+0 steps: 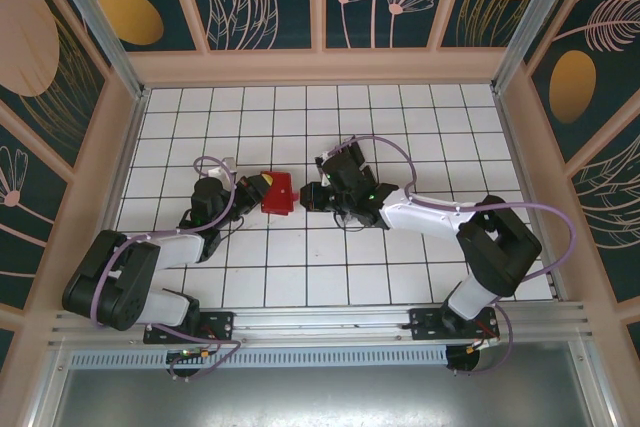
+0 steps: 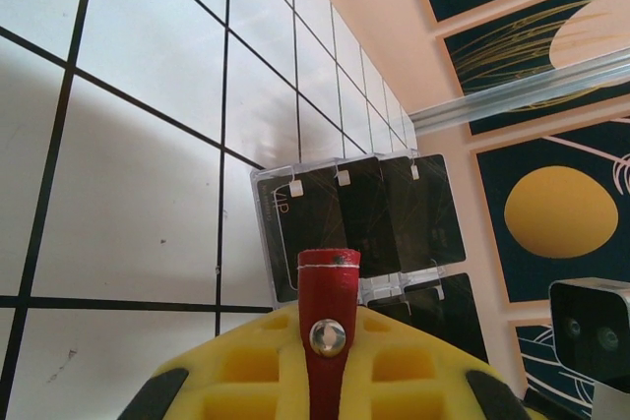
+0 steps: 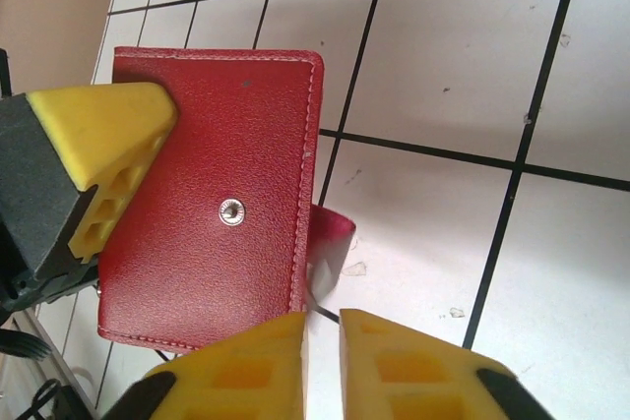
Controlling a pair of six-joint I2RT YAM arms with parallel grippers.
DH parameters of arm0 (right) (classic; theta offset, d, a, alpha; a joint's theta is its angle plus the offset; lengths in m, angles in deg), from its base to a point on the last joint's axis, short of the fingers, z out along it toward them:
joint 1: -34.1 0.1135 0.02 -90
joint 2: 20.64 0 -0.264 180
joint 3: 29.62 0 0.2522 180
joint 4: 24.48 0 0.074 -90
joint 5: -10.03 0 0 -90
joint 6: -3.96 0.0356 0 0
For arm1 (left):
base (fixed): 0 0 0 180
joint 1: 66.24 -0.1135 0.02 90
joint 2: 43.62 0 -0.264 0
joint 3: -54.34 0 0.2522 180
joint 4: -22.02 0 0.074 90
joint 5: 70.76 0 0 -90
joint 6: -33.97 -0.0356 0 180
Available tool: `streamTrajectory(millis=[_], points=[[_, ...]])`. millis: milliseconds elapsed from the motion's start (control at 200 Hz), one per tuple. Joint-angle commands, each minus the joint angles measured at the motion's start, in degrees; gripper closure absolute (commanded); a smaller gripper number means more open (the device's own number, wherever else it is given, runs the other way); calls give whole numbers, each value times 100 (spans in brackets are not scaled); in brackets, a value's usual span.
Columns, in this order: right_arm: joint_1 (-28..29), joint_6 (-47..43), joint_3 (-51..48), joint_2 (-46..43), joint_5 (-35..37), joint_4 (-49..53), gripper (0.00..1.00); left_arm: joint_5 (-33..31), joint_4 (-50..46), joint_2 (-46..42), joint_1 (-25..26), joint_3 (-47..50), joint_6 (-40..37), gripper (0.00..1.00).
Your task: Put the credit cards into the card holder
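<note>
1. Top external view: the card holder point(image 1: 277, 193) is showing closed, red, over the white tiled table point(image 1: 420, 277), between the two grippers.
2. The left gripper point(image 1: 254, 188) is clamping together on the holder's left side. In the left wrist view, a red strip point(image 2: 330, 287) with a metal stud is sitting pinched between its yellow fingers point(image 2: 236, 381).
3. The right gripper point(image 3: 323, 371) is hovering just beside the holder's right edge, its tips a sliver apart and gripping nothing.
4. The credit cards point(image 2: 364, 223) are standing in a clear rack point(image 2: 264, 243), apart from the holder.
</note>
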Motion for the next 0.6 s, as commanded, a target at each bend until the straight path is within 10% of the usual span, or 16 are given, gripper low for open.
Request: streamTrajectory(millis=[0,596], points=[[-1,38,9,-167,51,-81,70,-71,8,-173,-24,30,-155,100],[157,-72,411,26,129,-9,48,-67,-87,-218,-24,20,-214,100]])
